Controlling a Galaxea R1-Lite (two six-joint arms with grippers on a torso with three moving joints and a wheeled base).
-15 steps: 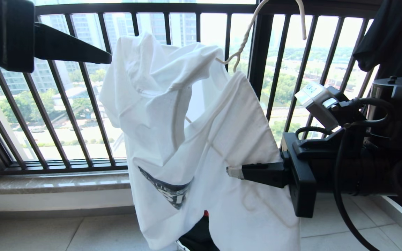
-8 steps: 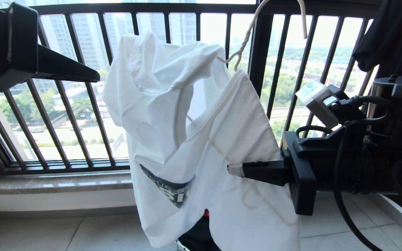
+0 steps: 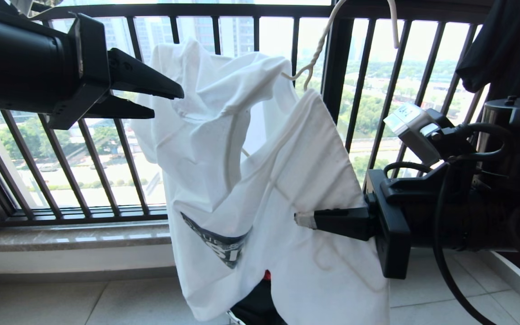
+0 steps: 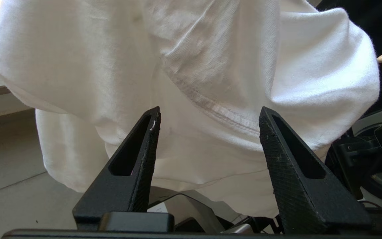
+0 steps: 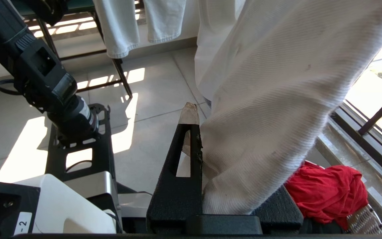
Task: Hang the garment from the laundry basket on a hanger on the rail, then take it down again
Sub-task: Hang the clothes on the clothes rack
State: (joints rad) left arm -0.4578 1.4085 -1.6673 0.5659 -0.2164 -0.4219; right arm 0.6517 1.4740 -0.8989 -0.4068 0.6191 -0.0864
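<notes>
Two hands work the garment (image 3: 260, 180), which hangs lengthwise down from the hanger (image 3: 314, 58): the right hand (image 3: 303, 220) pinches its right edge, the left hand (image 3: 169, 103), fingers spread wide, hovers at its upper left shoulder.

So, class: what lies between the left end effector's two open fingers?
In the left wrist view, the left end effector is open; behind the gap between its fingers hangs the white T-shirt, seam included, ungripped.

One white T-shirt (image 3: 260, 180), one cream wire hanger (image 3: 318, 49), one black garment (image 3: 508, 45) at the right — and two grippers, left gripper (image 3: 163, 101) and right gripper (image 3: 307, 221). One red cloth (image 5: 327, 192) — in one woven basket (image 5: 365, 224).
</notes>
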